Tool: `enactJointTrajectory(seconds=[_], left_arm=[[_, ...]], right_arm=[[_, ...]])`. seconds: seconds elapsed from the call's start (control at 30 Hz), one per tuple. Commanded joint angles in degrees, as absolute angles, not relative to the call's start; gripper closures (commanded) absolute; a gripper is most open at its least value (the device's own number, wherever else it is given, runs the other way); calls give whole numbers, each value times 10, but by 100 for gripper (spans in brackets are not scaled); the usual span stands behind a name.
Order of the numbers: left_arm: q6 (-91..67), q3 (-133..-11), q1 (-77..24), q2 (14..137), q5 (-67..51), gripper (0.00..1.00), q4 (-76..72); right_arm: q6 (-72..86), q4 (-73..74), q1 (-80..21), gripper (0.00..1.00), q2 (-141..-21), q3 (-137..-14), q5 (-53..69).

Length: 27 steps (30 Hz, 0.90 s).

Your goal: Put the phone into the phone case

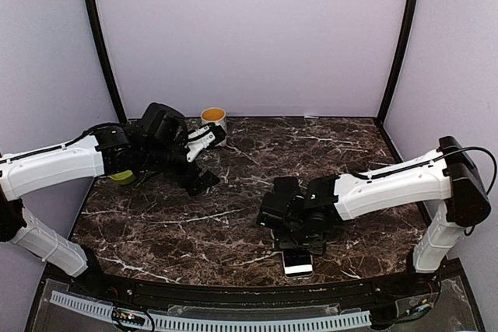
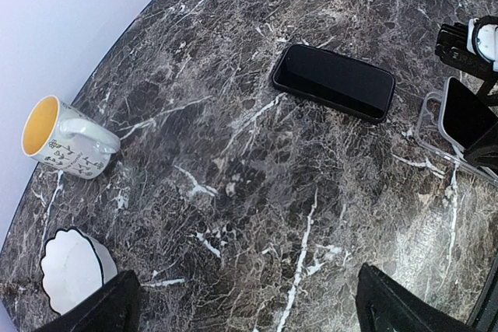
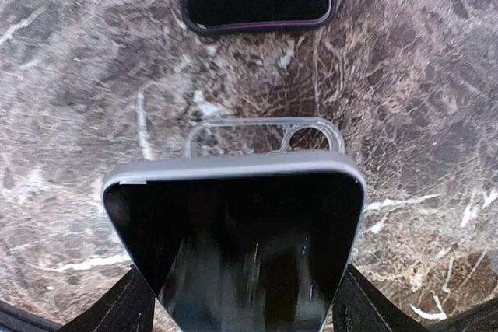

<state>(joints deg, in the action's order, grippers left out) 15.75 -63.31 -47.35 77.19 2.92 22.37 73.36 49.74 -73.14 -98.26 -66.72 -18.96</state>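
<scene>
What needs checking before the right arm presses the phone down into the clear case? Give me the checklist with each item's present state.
1. Right claw clamped on the black-screened, grey-edged phone: ok, a finger on each side.
2. Clear see-through soft phone case lying on the dark marble table, just beyond the phone's leading edge: ok.
3. Case's open side facing up: cannot tell.
4. Phone seated in the case: not ok; it is held tilted over it, not lying in it.
5. Second flat black phone lying apart from the case: ok.
6. Left claw open, empty, away from the case: ok.
</scene>
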Motion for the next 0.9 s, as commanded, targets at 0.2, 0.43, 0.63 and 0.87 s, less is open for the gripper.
enactJointTrajectory(seconds=[0.2,0.43,0.63,0.87], left_arm=[[156,-623,-471,776,36,1,220],[159,-623,-470,778,41,1,221],[161,-623,-470,781,42,1,222],[161,-623,-471,783,41,1,223]], right_arm=[[744,494,-725,100,-989,-650,-188],[737,449,-725,100,-1001,-634,-163],[747,461,-727,100,-1007,-639,-170],[740,482,-738,95,-1009,-657,-205]])
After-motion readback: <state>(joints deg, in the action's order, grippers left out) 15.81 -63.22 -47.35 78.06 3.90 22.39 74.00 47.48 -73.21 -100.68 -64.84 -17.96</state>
